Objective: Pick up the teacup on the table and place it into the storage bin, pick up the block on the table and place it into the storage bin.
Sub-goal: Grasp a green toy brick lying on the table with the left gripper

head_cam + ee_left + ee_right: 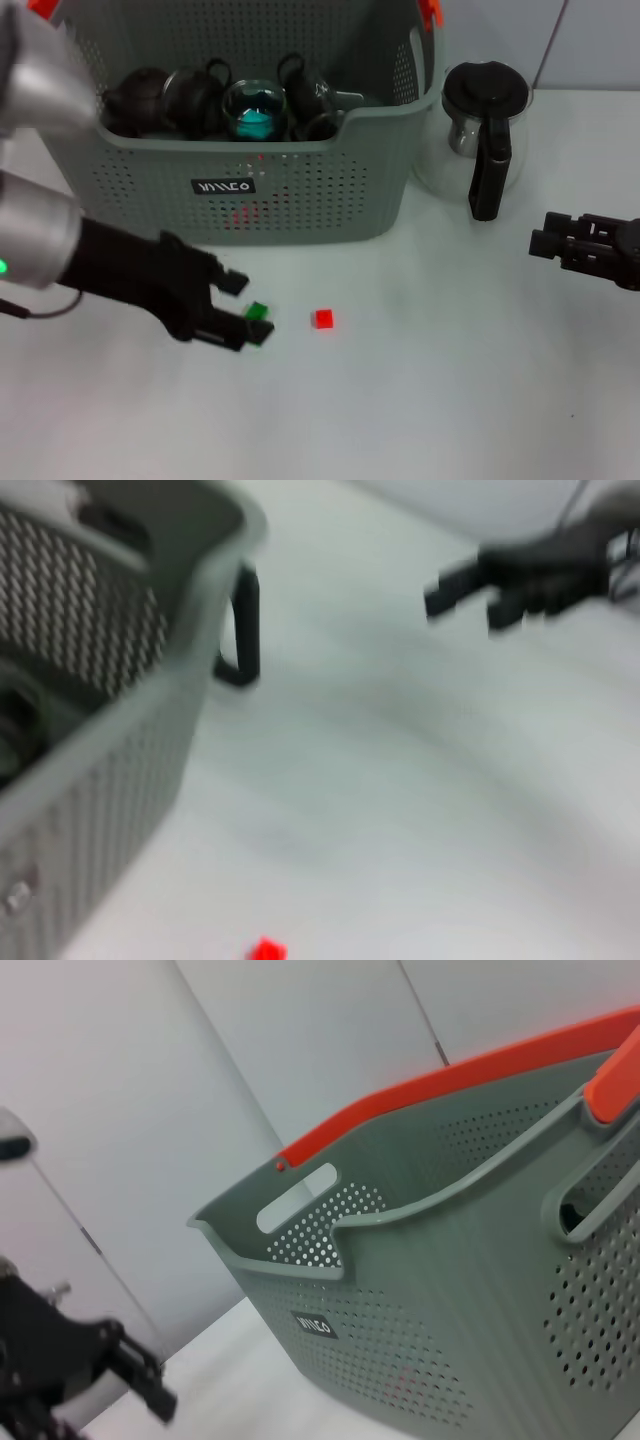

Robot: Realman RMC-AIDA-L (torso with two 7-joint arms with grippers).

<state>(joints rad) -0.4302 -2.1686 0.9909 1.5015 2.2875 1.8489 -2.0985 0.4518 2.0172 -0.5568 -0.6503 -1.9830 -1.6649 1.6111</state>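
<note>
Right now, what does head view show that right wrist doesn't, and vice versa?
Head only: the green block below the open jaws of the left gripper, the red block, the teaware inside the storage bin, the glass coffee pot, and the right gripper parked off to the right. Right wrist only: the bin's orange handle from the side. Both: the bin with its black label, and the left gripper.

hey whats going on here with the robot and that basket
The left claw is over the table in front of the storage bin, open above a small green block. A red block lies on the table just beside it. Several dark teacups already sit in the bin. The right claw hangs off to the side near a glass coffee pot.
</note>
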